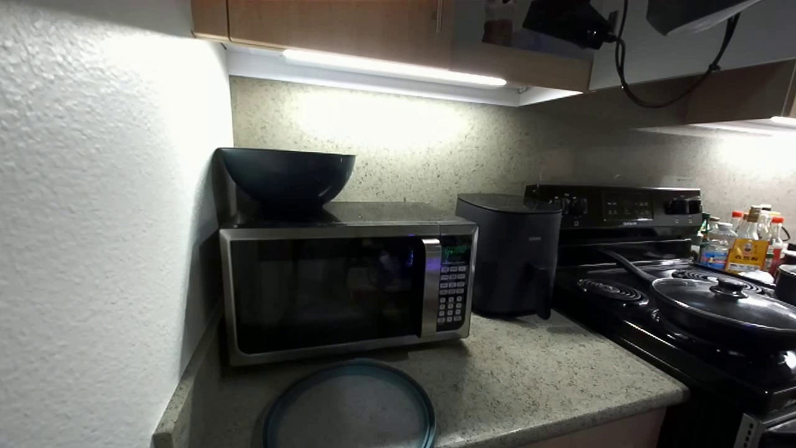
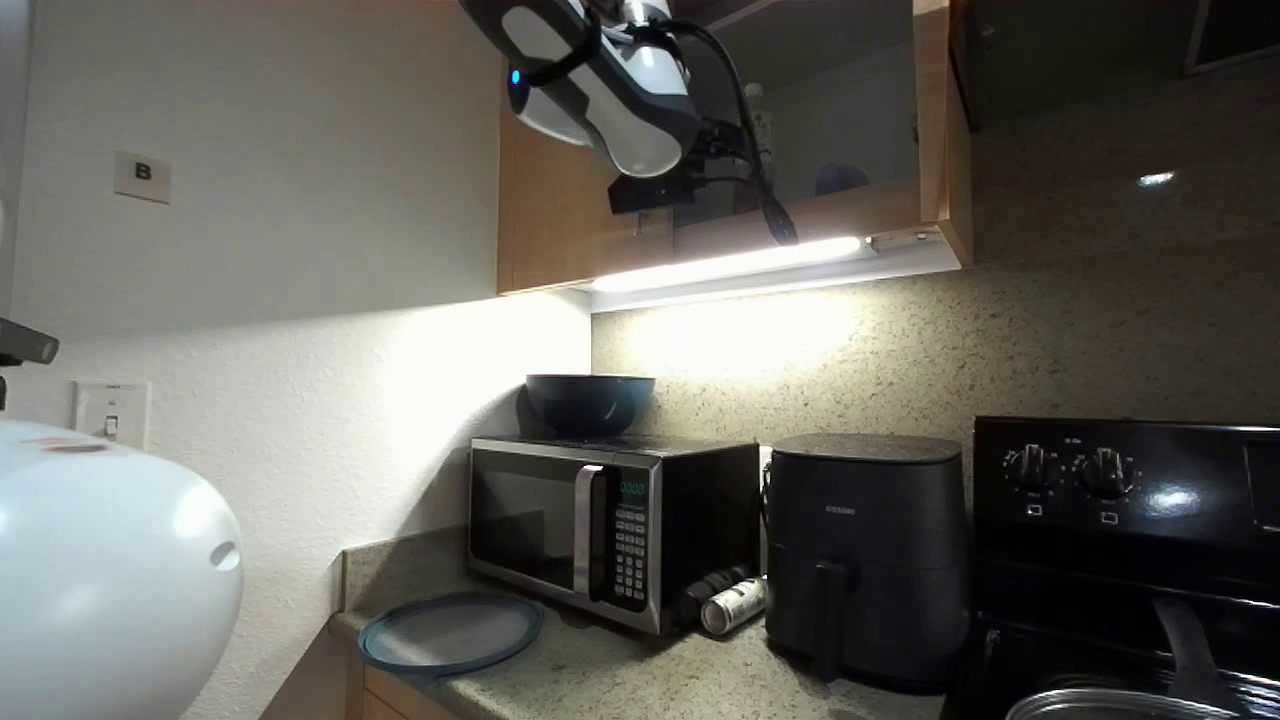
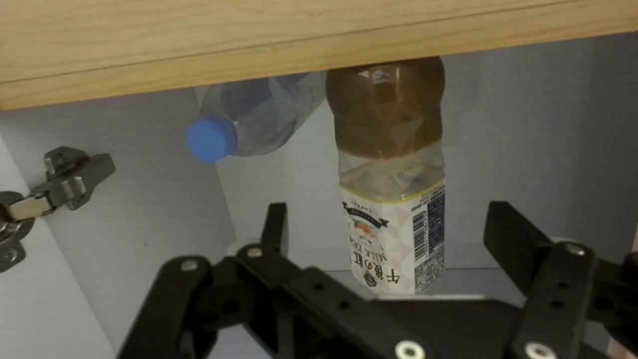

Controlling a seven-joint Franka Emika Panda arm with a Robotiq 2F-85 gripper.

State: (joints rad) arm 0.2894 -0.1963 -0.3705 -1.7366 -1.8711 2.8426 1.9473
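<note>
My gripper (image 3: 389, 212) is open and empty in the wrist view, which stands upside down. A milk tea bottle (image 3: 394, 229) with brown liquid and a white label shows between the spread fingers, apart from both. It stands in the open wall cabinet (image 3: 319, 42). Its foot is hidden by the wooden edge and its top by the gripper. A clear bottle (image 3: 269, 114) with a blue cap leans tilted beside it. In both exterior views the arm (image 2: 600, 80) is high at the cabinet; the fingers cannot be made out. The brown bottle (image 1: 499, 31) shows behind it.
A metal hinge (image 3: 75, 177) sits on the cabinet side. Below are a microwave (image 1: 329, 292) with a dark bowl (image 1: 292, 177) on top, an air fryer (image 2: 870, 560), a stove (image 1: 612, 218) with a lidded pan (image 1: 727, 308), and a round blue-rimmed lid (image 2: 450, 630) on the counter.
</note>
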